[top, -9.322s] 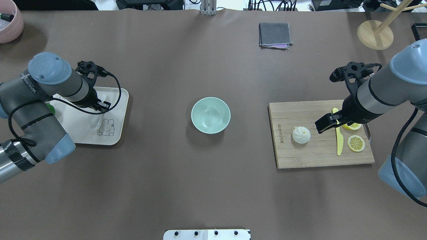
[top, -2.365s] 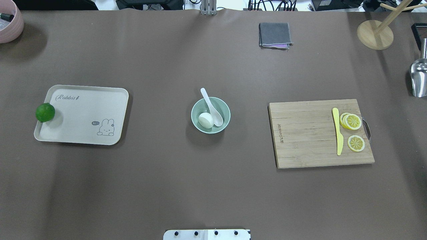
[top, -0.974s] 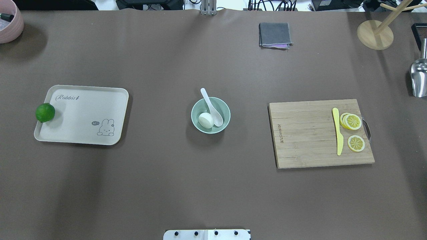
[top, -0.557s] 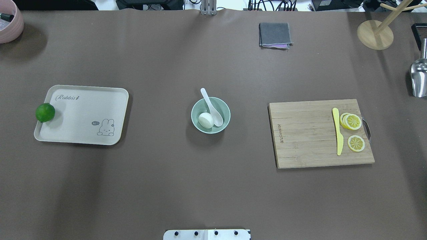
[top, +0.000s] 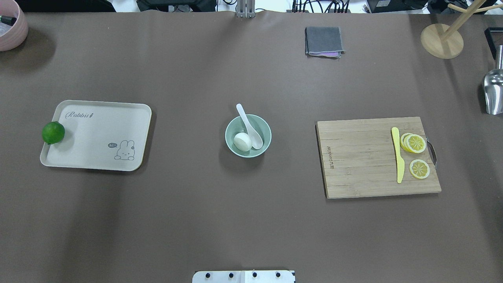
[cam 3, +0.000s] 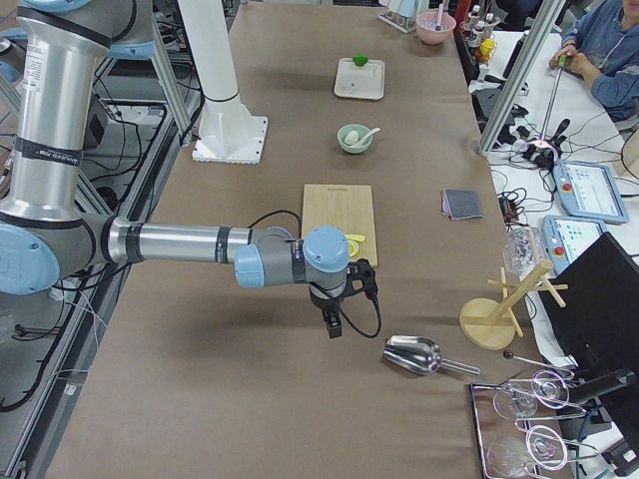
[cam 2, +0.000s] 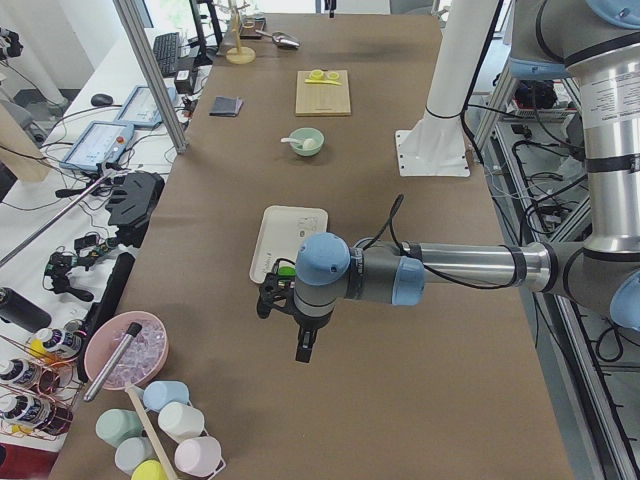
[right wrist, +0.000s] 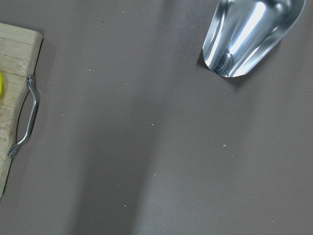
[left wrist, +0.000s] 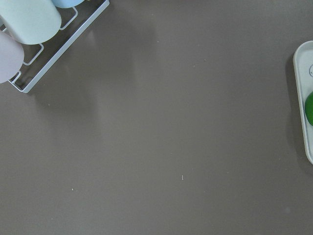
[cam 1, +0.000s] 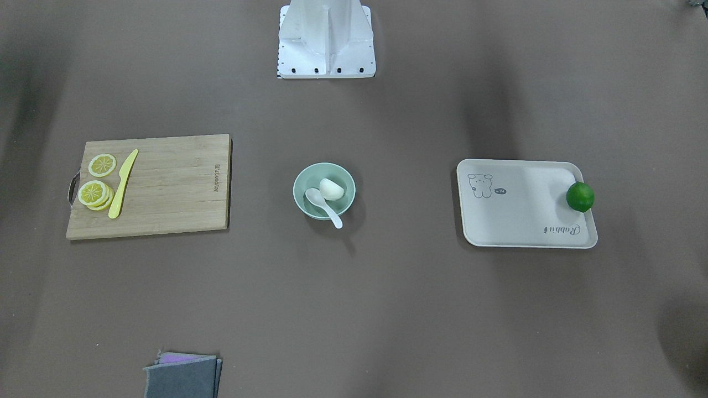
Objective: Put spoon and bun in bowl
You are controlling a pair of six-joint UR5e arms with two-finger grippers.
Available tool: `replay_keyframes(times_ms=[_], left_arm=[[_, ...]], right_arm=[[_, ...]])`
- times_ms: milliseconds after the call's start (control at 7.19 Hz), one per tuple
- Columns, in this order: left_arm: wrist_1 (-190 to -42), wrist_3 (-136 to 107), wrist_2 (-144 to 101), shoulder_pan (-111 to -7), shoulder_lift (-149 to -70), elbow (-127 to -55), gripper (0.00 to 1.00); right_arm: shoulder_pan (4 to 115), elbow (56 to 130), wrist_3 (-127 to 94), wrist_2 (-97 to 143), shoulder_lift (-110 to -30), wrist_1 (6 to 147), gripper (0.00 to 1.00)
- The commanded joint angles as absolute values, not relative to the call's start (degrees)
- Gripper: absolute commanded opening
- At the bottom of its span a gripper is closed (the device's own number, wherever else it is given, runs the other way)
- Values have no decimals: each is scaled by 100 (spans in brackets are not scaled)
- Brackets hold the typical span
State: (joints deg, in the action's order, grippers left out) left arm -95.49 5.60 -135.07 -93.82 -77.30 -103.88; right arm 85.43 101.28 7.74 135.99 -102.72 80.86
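Bowl (top: 230, 129) mid-table, bun (top: 243, 141) and spoon (top: 247, 122) inside.
Overhead, tray (top: 98, 135) at its nine o'clock, cutting board (top: 361, 157) at three; spoon handle crosses the rim at eleven.

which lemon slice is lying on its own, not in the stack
The lone lemon slice on the cutting board's robot-side half, flat beside the yellow knife; the other slices overlap in a stack farther from the robot.
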Motion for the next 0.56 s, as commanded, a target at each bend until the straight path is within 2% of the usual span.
replay_keyframes(times_ms=[0,417], left_arm=[[-9554,563,-13509,-9387,-7734,-10389,99],[-9554,563,-13465,-9378,-7734,-10380,99]], right_arm=[[8534,10125,773,13614,-10274,8086,100],[8534,10125,765,13641,-10266,8086,100]])
